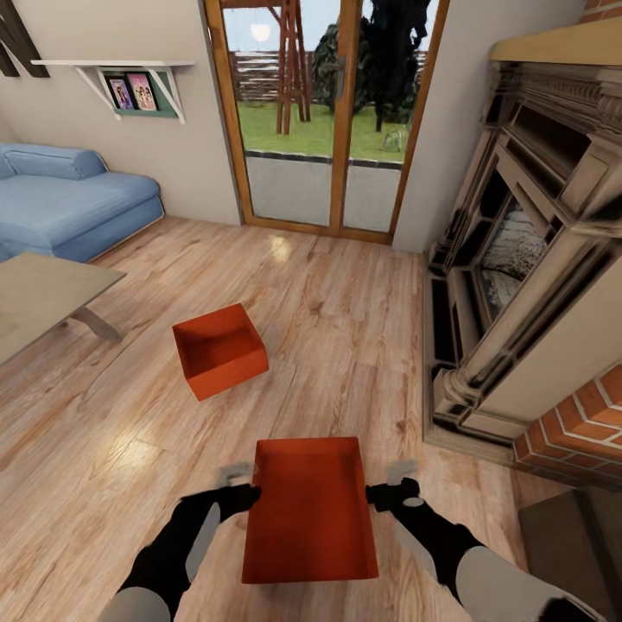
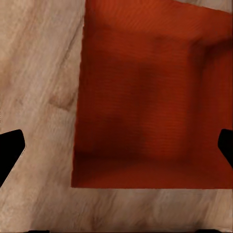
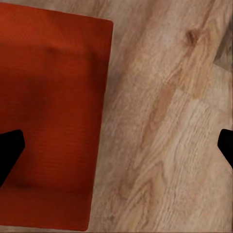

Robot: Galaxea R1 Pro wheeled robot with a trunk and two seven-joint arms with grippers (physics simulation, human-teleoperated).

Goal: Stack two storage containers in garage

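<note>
Two orange-red storage containers stand on the living room's light wood plank floor. The near container [image 1: 309, 510] lies between my two arms, its open top facing up. My left gripper [image 1: 237, 484] is at its left wall and my right gripper [image 1: 394, 484] at its right wall. In the left wrist view the left gripper [image 2: 116, 145] is open and straddles the container [image 2: 150, 97] wall, one finger over the planks and one over the inside. The right gripper [image 3: 116, 145] is open in the same way over the other wall of the container [image 3: 48, 107]. The second container [image 1: 218, 350] sits farther off to the left, turned at an angle.
A stone fireplace [image 1: 527, 259] with a brick base runs along the right. Wood-framed glass doors [image 1: 324, 121] stand straight ahead. A blue sofa [image 1: 69, 203] and a low wooden table [image 1: 43, 298] are at the left. Open plank floor [image 1: 345, 328] lies between the containers and the doors.
</note>
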